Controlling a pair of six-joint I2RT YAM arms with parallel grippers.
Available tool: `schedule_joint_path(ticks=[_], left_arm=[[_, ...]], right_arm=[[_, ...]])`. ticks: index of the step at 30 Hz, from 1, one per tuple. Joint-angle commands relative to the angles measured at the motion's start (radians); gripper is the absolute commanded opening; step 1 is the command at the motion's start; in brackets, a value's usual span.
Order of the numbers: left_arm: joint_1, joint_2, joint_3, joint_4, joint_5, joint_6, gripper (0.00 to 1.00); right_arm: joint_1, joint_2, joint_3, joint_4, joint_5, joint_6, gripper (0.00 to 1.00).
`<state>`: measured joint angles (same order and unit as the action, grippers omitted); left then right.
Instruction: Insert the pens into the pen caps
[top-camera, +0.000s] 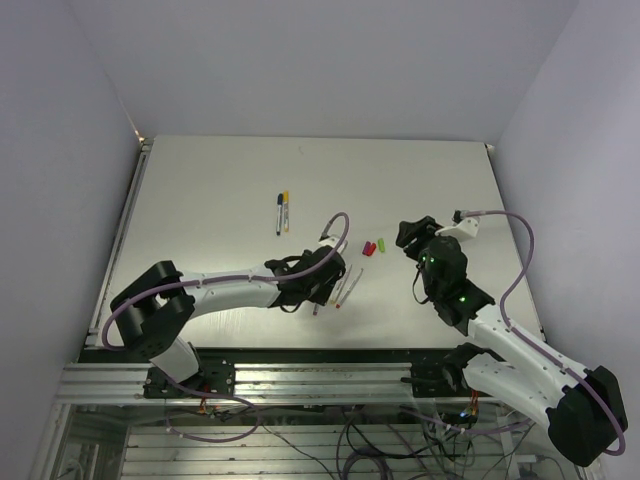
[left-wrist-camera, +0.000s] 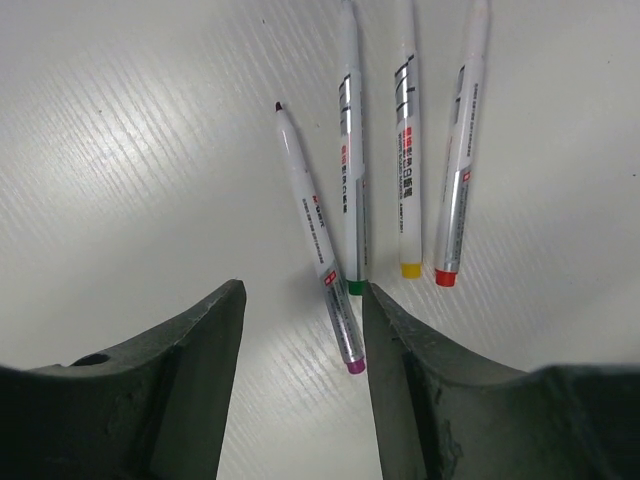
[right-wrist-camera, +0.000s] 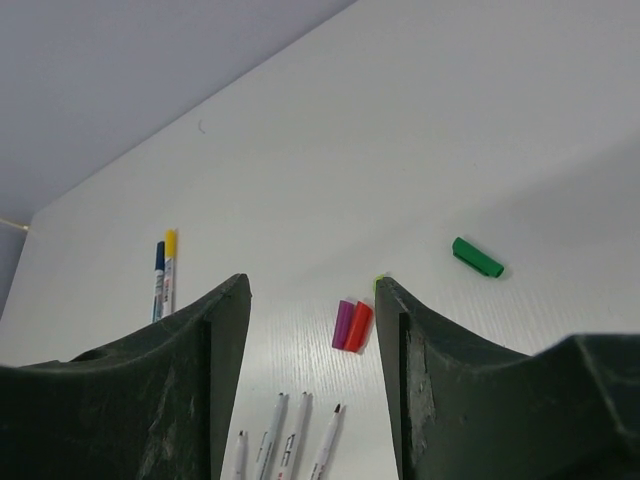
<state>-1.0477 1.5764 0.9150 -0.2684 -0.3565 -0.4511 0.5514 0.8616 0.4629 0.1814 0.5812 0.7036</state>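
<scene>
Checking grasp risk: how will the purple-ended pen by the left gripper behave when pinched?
The purple-ended pen looks stiff and light: thin, straight barrel. Being round, it may roll on the smooth table. Its glossy finish might slip in the left gripper.

The left arm (top-camera: 215, 285) reaches from its base at the lower left across toward the middle, forearm nearly level, and the wrist bends so that the left gripper (top-camera: 324, 297) points downward; its two dark fingers (left-wrist-camera: 200, 380) stand apart with nothing between them. The right arm (top-camera: 510, 345) rises from the lower right and leans inward and away, carrying the right gripper (top-camera: 408, 236) at its far end, its fingers (right-wrist-camera: 215, 370) likewise parted and empty.
</scene>
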Motion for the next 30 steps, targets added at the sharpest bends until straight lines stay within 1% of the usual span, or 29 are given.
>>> schedule_joint_path(ticks=[1, 9, 30], left_arm=[[-0.008, 0.008, -0.014, -0.025, -0.003, -0.016, 0.59], [-0.008, 0.046, -0.013, -0.007, -0.014, -0.024, 0.55], [-0.008, 0.100, -0.022, 0.023, 0.001, -0.038, 0.52]], right_arm=[[-0.002, -0.004, -0.022, 0.004, -0.007, 0.017, 0.52], [-0.002, 0.011, -0.031, 0.010, -0.028, 0.020, 0.52], [-0.002, 0.018, -0.050, 0.037, -0.056, 0.027, 0.50]])
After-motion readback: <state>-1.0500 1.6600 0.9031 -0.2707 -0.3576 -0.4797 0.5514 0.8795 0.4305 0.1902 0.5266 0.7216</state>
